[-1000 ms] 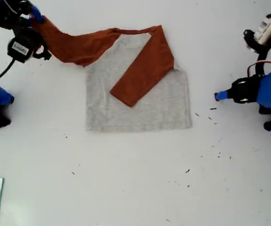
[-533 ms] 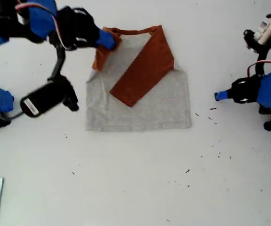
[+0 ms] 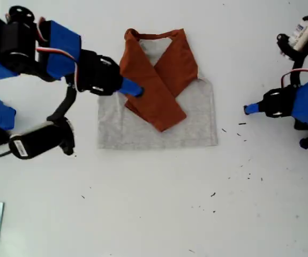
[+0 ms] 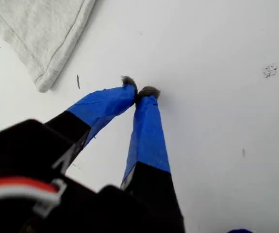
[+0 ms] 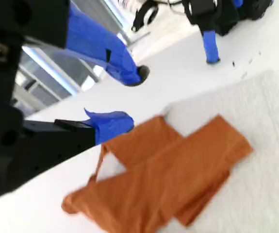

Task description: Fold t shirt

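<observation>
The fingers (image 5: 111, 125) of my second gripper (image 3: 132, 88) are spread, released, above the t shirt (image 3: 159, 101) at the exterior view's centre, both orange sleeves crossed over its grey body. My first gripper (image 4: 140, 91) is clenched empty over the white table (image 3: 154, 203), at the exterior view's right.

Cut off at the first wrist view's edge: all but 1 hem corner of the small heather-grey t shirt with rust-orange sleeves (image 4: 42, 29). Blurred in the second wrist view: the background behind the blue-taped second gripper (image 5: 124, 99). Too small to identify: dark specks on the white table (image 3: 239, 160).
</observation>
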You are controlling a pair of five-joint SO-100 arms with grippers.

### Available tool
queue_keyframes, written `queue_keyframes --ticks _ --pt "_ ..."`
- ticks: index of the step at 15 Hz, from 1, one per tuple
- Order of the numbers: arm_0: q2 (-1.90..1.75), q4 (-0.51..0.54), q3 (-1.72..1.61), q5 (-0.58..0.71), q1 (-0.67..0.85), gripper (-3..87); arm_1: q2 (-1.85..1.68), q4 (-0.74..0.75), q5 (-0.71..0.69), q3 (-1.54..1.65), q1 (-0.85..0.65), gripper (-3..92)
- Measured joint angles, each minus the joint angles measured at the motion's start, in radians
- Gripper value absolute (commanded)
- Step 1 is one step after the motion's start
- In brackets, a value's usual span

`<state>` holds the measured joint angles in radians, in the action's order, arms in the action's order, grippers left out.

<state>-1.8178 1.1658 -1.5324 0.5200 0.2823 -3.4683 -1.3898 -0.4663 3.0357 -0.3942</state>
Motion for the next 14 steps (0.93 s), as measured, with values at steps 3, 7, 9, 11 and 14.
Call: queue_keyframes --ticks 3,7,9,11,14 --pt "-0.488 -0.189 -0.724 -0.092 0.117 -0.3 0.000 0.000 0.000 0.000 0.000 3.4" --pt "-0.873 -0.396 -1.470 -0.244 0.132 -0.3 0.000 0.000 0.003 0.000 0.000 3.3" --pt "-0.939 -0.370 -1.480 -0.285 0.097 -0.3 0.000 0.000 0.038 -0.002 0.006 3.2" --pt "-0.911 -0.222 -1.249 -0.293 0.043 3.3 0.081 -0.003 0.104 -0.080 0.041 3.2" --pt "-0.560 0.043 -0.652 -0.275 -0.048 21.7 0.676 -0.080 0.071 -0.672 0.057 25.7"
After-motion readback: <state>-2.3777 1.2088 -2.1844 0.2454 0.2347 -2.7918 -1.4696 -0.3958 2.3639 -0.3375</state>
